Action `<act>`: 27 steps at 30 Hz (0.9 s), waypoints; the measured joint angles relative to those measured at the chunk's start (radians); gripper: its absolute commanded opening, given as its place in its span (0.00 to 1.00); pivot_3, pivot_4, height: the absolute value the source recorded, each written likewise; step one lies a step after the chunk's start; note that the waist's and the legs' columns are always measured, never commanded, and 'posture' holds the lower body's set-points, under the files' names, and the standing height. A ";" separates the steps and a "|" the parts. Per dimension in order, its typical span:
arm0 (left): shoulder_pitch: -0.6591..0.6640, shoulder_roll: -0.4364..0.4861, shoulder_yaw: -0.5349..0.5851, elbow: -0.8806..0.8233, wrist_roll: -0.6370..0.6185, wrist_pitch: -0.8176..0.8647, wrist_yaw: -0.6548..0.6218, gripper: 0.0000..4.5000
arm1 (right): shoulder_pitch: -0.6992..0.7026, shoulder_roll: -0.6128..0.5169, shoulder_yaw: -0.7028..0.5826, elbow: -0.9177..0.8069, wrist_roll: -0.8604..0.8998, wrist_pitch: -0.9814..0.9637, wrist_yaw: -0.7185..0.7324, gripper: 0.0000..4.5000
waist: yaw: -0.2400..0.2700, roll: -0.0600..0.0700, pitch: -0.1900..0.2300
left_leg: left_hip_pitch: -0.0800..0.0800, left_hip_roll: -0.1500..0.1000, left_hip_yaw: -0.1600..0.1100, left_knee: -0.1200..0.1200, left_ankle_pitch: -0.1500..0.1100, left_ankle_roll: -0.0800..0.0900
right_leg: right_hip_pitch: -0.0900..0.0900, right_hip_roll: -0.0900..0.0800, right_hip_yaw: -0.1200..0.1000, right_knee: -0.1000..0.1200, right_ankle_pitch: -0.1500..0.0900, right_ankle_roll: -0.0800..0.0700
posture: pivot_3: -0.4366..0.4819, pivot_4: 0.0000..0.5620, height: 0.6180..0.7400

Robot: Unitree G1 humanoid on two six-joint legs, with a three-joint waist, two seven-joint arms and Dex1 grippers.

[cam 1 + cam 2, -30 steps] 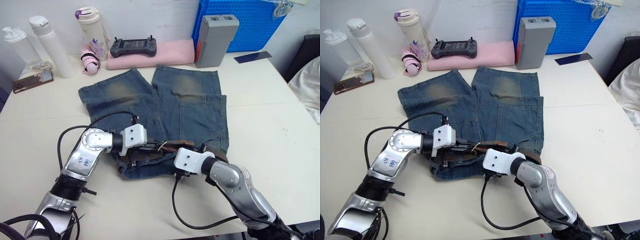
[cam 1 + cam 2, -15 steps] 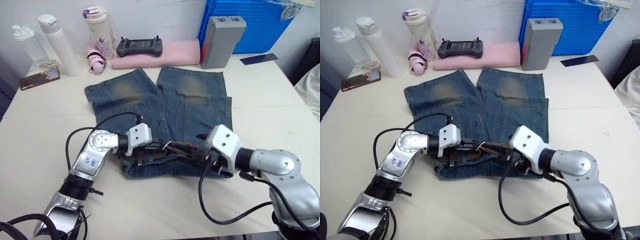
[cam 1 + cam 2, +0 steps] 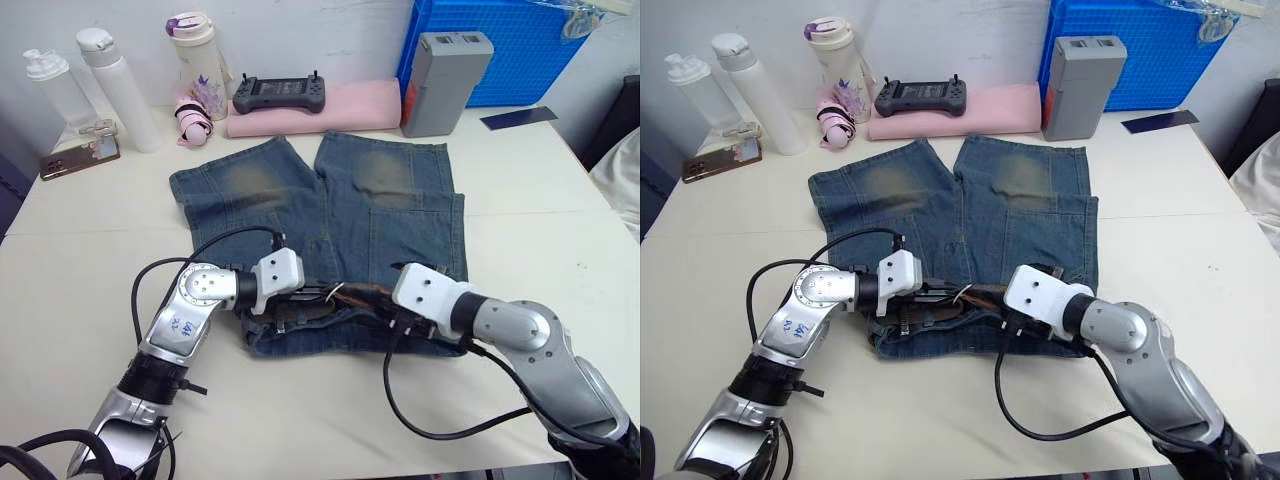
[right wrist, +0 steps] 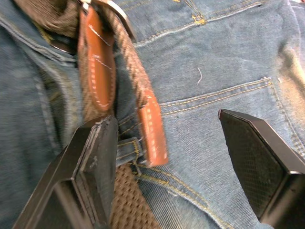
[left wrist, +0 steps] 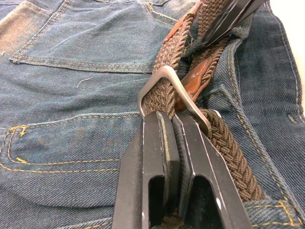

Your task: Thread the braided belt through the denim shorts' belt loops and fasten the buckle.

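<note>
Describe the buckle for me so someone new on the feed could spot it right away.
Start at the denim shorts spread across the middle of the table. Follow their near edge, the waistband, where the braided belt runs between the two hands. The buckle is the silver rectangular metal frame around the brown weave, right at the left hand's fingertips; it is the only bright metal there.

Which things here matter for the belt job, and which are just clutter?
For the job: shorts, belt, buckle, left gripper, right gripper.

Clutter: bottles, phone, controller, pink cloth, grey box, blue crate.
</note>
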 measured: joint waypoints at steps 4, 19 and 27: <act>0.001 0.000 0.000 -0.001 0.002 0.000 0.003 0.00 | 0.000 0.000 0.034 0.010 -0.021 -0.011 -0.019 0.41 | 0.000 0.000 0.000 | 0.000 0.000 0.000 0.000 0.000 0.000 | 0.000 0.000 0.000 0.000 0.000 0.000 | 0.48 0.27 1.00; 0.030 -0.003 0.061 -0.062 -0.102 0.132 0.011 0.43 | 0.013 -0.002 0.094 0.009 -0.051 0.001 -0.027 0.00 | -0.002 0.000 0.000 | 0.000 0.001 0.000 0.000 0.000 0.000 | -0.001 0.000 0.001 0.000 0.000 0.000 | 0.48 0.27 1.00; 0.075 0.120 0.318 -0.131 -0.353 0.447 0.031 0.76 | 0.034 0.002 0.090 0.016 -0.055 -0.006 -0.041 0.00 | -0.005 0.000 0.000 | 0.001 0.001 -0.001 -0.001 0.000 0.000 | -0.003 0.001 0.004 0.000 0.000 0.000 | 0.48 0.27 1.00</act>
